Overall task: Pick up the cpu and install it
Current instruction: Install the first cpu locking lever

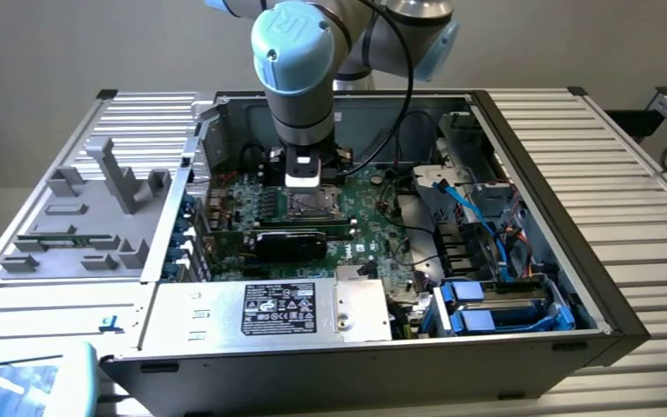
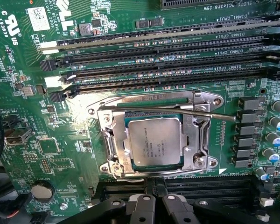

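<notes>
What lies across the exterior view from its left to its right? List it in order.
Grey fixture tray → labelled silver power supply box → silver CPU socket frame under the arm's hand → blue drive caddies → ribbed metal table.

Open PC case [image 1: 611, 326] on a slatted table [image 1: 641, 156]. Green motherboard [image 2: 32, 140] carries four empty DIMM slots [image 2: 168, 58]. Grey fixture tray [image 1: 79, 221] at the exterior view's left. Labelled silver power supply [image 1: 275, 308] in front; blue cables [image 1: 472, 208] alongside.

Retention lever [image 2: 168, 112] crosses above the cpu [image 2: 155, 141]; memory slots [image 2: 168, 70] just beside.
</notes>
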### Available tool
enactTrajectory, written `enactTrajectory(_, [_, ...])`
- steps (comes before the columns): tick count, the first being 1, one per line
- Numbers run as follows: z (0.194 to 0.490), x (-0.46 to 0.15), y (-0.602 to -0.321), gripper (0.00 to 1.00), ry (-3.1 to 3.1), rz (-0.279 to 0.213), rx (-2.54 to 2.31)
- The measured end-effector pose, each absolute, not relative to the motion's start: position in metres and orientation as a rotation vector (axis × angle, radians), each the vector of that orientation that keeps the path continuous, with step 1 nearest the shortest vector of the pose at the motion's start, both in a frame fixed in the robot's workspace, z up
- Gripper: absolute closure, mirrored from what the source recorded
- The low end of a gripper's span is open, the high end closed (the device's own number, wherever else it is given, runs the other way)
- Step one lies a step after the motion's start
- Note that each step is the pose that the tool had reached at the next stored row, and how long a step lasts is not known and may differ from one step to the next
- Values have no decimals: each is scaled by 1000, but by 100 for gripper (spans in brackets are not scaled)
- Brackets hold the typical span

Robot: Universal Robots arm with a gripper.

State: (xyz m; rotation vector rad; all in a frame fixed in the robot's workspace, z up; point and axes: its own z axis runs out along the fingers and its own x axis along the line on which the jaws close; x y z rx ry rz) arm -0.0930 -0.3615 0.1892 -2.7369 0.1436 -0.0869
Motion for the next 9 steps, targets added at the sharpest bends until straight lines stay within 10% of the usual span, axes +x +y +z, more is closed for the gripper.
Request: enactTrajectory(9, [189, -93, -362, 88, 144, -87, -2737])
